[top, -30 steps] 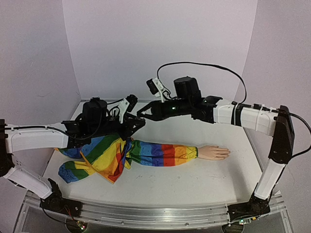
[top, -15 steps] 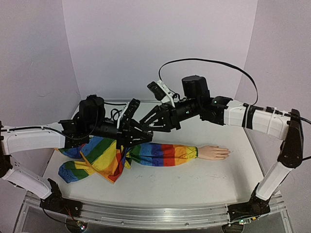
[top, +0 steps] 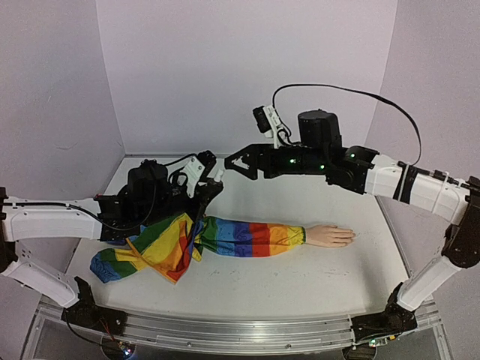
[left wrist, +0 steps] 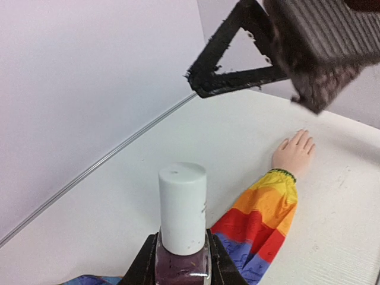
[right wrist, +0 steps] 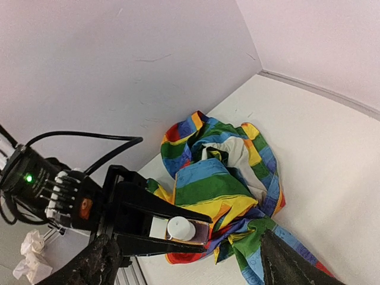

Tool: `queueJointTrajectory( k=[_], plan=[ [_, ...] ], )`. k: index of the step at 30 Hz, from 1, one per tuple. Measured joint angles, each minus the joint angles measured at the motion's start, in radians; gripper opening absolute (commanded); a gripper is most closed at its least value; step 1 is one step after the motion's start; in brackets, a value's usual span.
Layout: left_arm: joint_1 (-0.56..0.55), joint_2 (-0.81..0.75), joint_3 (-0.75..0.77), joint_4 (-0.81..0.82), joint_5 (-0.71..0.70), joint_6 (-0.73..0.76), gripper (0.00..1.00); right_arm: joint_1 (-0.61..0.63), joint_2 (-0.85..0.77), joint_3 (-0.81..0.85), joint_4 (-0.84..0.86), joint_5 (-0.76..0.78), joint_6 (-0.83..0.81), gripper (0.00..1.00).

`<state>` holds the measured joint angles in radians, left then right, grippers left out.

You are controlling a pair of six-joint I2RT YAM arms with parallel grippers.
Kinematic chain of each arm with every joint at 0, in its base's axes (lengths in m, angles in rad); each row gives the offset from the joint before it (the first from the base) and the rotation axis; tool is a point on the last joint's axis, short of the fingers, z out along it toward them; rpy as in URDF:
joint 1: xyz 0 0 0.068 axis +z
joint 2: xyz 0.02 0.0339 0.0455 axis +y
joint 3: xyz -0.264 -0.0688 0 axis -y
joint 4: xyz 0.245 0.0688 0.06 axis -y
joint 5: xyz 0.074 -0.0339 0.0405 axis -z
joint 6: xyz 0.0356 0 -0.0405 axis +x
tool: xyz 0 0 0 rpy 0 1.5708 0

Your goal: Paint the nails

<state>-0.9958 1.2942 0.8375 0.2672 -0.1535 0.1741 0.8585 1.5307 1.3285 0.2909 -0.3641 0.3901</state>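
Holding the bottle (left wrist: 182, 266) tight in my left pincer (top: 212, 189), cap (left wrist: 182, 205) on; right pincer (top: 234, 163) apart; nails (left wrist: 300, 138) look bare.

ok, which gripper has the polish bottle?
The left gripper: its fingers clamp the white-capped polish bottle. The right gripper hangs open and empty above it.

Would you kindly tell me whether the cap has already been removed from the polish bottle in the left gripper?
No, the white cap sits on the polish bottle clamped in the left gripper.
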Motion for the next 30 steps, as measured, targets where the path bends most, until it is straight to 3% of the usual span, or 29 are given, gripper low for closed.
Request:
queueJointTrajectory(
  k=[7, 18, 27, 30],
  plan=[
    [-0.015, 0.051, 0.002, 0.003, -0.166, 0.021, 0.00, 0.049, 0.099, 0.035, -0.010, 0.132, 0.125, 0.57],
    [-0.020, 0.071, 0.014, 0.004, -0.208, 0.017, 0.00, 0.063, 0.195, 0.116, -0.014, 0.190, 0.188, 0.32],
    [-0.021, 0.076, 0.026, 0.005, -0.210, 0.017, 0.00, 0.073, 0.236, 0.142, -0.012, 0.174, 0.199, 0.30],
    [-0.021, 0.080, 0.026, 0.004, -0.210, 0.017, 0.00, 0.074, 0.238, 0.142, -0.009, 0.165, 0.203, 0.23]
  ],
)
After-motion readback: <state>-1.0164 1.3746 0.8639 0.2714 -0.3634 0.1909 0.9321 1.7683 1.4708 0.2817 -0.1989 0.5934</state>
